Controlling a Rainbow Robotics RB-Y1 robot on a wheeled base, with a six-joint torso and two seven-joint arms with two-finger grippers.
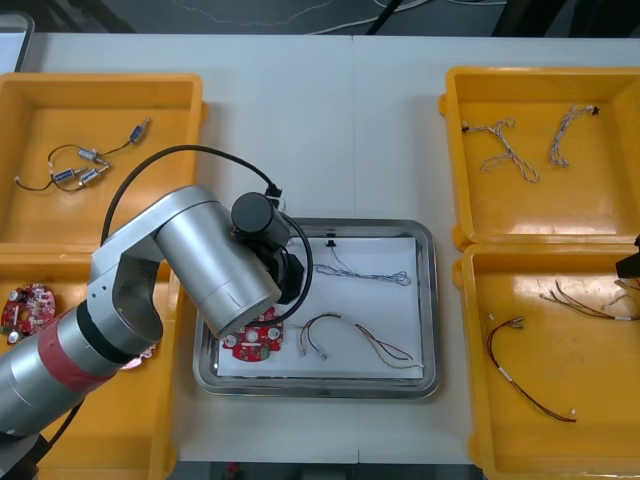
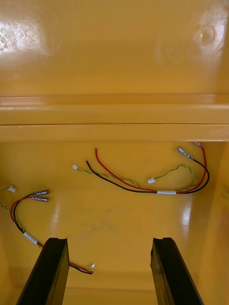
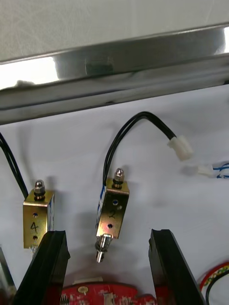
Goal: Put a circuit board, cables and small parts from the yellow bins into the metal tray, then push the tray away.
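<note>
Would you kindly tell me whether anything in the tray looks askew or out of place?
Nothing stands out. The tray sits square between the bins; cables, board and two metal parts lie flat inside it. The left pincer hangs open over the parts, the right pincer open over a right bin.

You see a metal tray (image 3: 114, 66) with a shiny rim, bright like a mirror. Its white inside looks flat and dull, like paper. The yellow bins (image 1: 600, 200) look like smooth, glossy plastic. The small metal parts (image 3: 113, 209) look gold and shiny. The bench (image 1: 330, 130) is pale and dull.
</note>
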